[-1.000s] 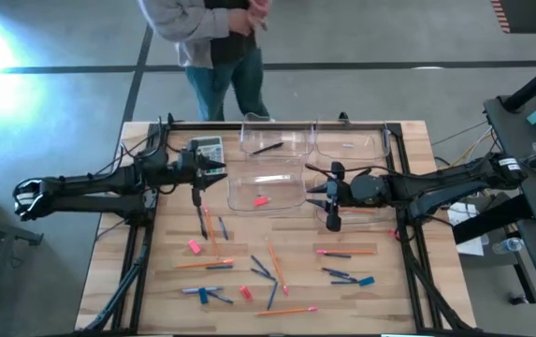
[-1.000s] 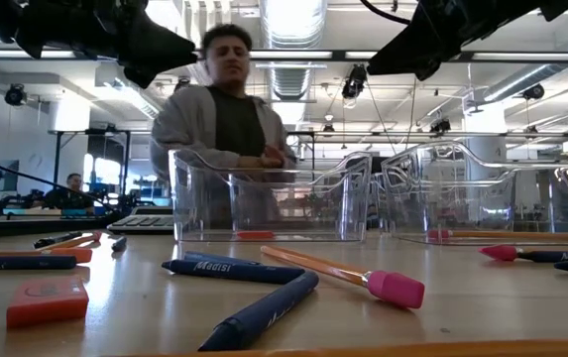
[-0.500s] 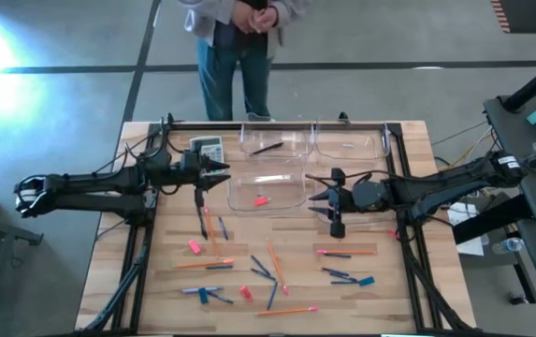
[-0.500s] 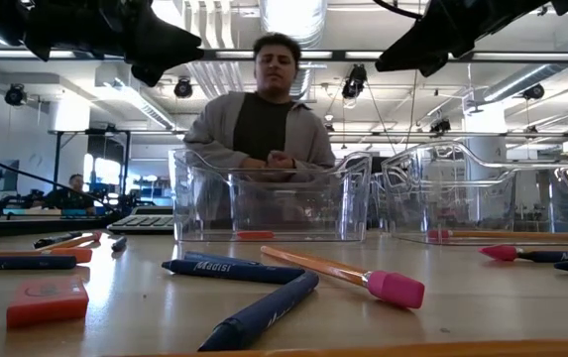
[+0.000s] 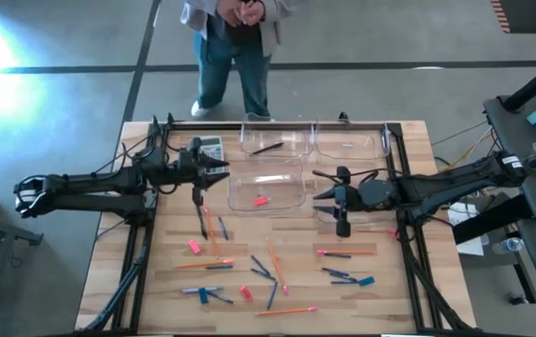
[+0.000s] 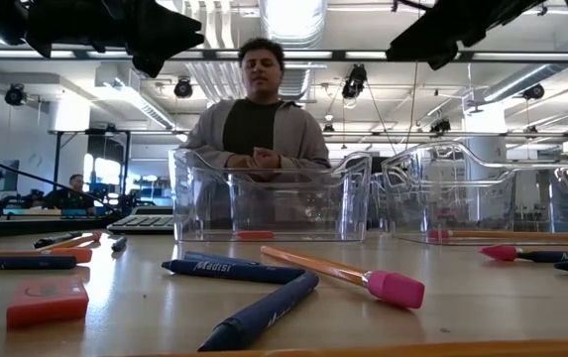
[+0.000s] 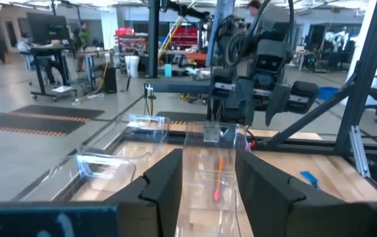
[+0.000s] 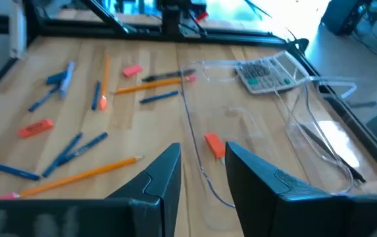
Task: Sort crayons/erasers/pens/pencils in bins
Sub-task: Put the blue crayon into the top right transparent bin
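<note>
I judge the pencils (image 5: 205,225) light, stiff and thin, with smooth painted barrels that could roll or slip, so I would take one across its middle, where it balances, and let the wood bear the squeeze. The erasers (image 5: 194,247) look small and rubbery; they should grip well, taken across their short sides.

I place everything from the middle bin (image 5: 266,192), the clear tray that holds one pink eraser. My left gripper (image 5: 224,168) hangs just beside that bin's left wall, above the wood, its fingers apart with nothing between them. The nearest pencil lies on the table just past the bin's left front corner, under and a little in front of this pincer, well below it. My right gripper (image 5: 318,195) hovers at the bin's right wall, fingers parted too and empty. More pencils and erasers lie scattered on the table (image 5: 408,290) in front of the bin, towards the near edge, mixed with dark and blue sticks, all apart from both pincers.
</note>
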`<state>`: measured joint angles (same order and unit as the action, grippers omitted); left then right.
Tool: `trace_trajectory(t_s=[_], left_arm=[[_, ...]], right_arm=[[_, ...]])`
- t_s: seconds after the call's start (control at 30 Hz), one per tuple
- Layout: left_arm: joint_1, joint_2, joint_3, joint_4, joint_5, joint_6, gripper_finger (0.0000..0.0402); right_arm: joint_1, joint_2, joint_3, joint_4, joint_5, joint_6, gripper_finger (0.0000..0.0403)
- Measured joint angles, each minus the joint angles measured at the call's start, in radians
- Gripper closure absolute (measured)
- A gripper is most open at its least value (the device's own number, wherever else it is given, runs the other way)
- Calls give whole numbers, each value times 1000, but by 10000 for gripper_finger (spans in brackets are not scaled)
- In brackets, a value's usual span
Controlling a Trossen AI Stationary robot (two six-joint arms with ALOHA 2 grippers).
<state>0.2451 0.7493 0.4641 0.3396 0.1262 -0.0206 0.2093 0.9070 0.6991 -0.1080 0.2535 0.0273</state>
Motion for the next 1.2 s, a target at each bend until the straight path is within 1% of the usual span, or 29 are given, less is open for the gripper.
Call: trace_trajectory(t_s=[0.23,0.33,0.47,0.57,0.77,0.87,0.97,1.07,1.2], left_arm=[[0,-2,-1,-7,1,-2,274],[0,3,-1,-6,1,-27,274],[0,6,-2,-6,4,-52,274],[-3,6,-7,-7,4,-52,274],[-3,7,-14,-7,4,-52,274],[-3,7,-15,-7,4,-53,274],[-4,9,-17,-7,4,-53,274],[-4,9,-20,-7,4,-53,274],[-4,9,-30,-7,3,-54,274]], right_arm=[[53,-50,10,-30,0,6,294],[74,-48,37,-80,1,15,294],[107,-12,89,-159,8,33,294],[127,31,130,-244,8,67,294],[150,132,200,-458,5,209,294],[153,188,211,-537,-35,306,294],[166,263,210,-567,-99,364,294],[196,334,210,-566,-134,372,294],[221,414,210,-565,-206,393,294]])
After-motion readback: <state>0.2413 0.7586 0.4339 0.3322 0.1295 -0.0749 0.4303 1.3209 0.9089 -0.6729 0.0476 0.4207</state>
